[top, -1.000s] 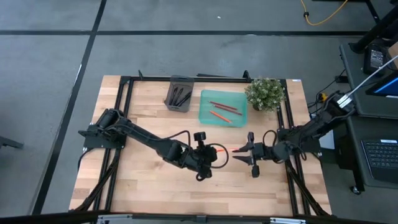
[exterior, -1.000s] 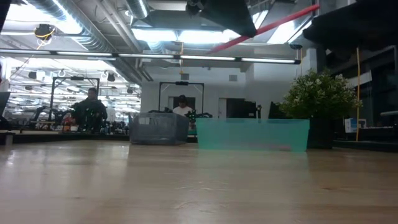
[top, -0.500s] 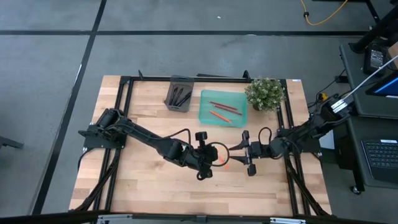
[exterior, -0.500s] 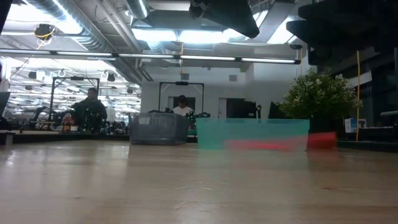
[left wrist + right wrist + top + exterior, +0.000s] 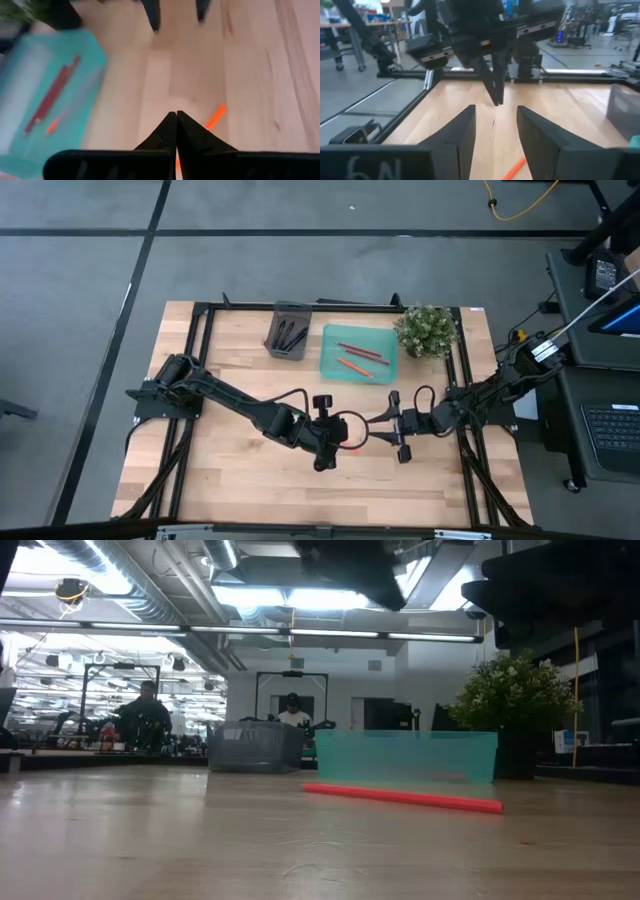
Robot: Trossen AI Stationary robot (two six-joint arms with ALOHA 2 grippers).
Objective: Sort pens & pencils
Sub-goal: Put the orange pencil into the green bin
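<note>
An orange pencil point(image 5: 402, 797) lies flat on the table in front of the teal tray point(image 5: 332, 366), which holds several red and orange pencils point(image 5: 357, 356). The pencil point(image 5: 216, 115) rests on the wood just below my left gripper point(image 5: 176, 115). That gripper is shut with nothing between its fingers. Facing it from the right, my right gripper point(image 5: 496, 110) stands open above the pencil's end point(image 5: 514, 169) and touches nothing. Black pens point(image 5: 290, 335) lie in the grey tray point(image 5: 275, 340).
A potted plant point(image 5: 426, 330) stands at the far right, next to the teal tray. The two trays sit along the far edge. Bare wood lies toward the near edge and the left. Black frame rails point(image 5: 200, 370) run along the table's sides.
The orange pencil, which was up in the air and tilted between the two grippers, has fallen and now lies flat on the table. My right gripper has moved toward the left gripper and opened wider.
</note>
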